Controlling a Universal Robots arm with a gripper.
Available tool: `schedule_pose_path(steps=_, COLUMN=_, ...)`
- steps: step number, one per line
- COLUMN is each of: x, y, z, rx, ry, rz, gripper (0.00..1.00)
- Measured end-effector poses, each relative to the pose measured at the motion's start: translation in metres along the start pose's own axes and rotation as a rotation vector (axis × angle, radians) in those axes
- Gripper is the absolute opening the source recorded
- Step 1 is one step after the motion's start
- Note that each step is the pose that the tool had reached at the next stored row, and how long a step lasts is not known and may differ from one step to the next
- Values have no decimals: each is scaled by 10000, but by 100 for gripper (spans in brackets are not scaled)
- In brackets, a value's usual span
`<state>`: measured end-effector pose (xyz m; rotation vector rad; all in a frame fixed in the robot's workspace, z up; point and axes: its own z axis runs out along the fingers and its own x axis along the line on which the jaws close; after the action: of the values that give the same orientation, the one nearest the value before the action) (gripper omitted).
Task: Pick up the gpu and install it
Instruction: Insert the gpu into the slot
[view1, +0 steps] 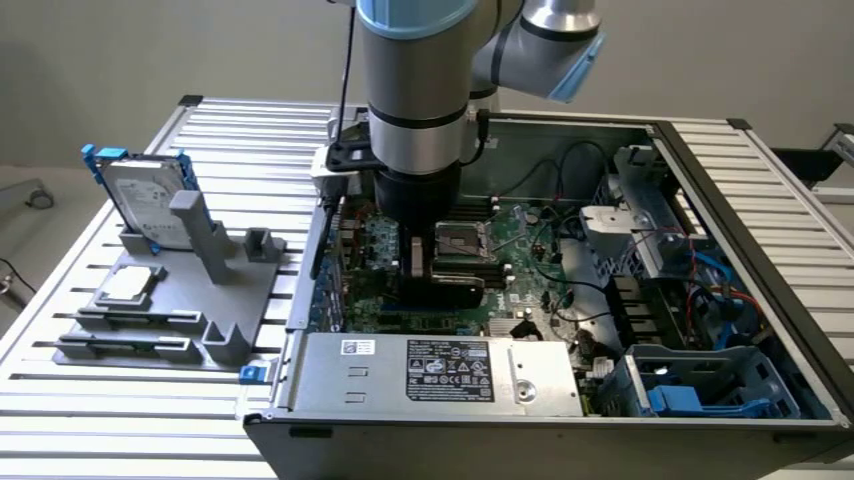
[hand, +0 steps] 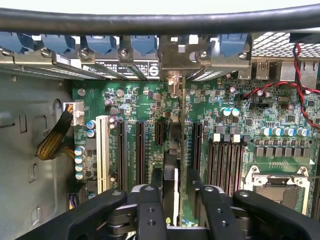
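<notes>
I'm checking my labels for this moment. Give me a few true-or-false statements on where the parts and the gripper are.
1. The gpu stands on edge over the motherboard, inside the case. True.
2. The hard drive lies inside the case. False: it stands upright on the grey fixture outside it, at the exterior view's left.
3. The CPU chip lies on the grey fixture. True.
4. The gripper hangs over the grey fixture. False: it is down inside the case, at the gpu.
</notes>
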<state>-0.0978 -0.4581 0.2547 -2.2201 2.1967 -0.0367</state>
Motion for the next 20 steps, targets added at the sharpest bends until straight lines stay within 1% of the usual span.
schedule_pose_path(steps=1, x=0, y=0, z=0, rx=0, ry=1, rz=0, gripper=34)
schedule_pose_path(steps=2, x=0, y=0, z=-1, rx=-2, ry=1, rz=0, gripper=41)
schedule_pose_path(steps=5, x=1, y=1, z=-3, rx=-12, ry=1, rz=0, gripper=41)
schedule_pose_path(steps=8, x=1, y=0, z=-32, rx=-23, ry=1, rz=0, gripper=41)
schedule_pose_path(steps=14, x=1, y=-2, z=-134, rx=-49, ry=1, rz=0, gripper=41)
schedule_pose_path(steps=20, x=-3, y=-6, z=-279, rx=-72, ry=1, rz=-2, gripper=41)
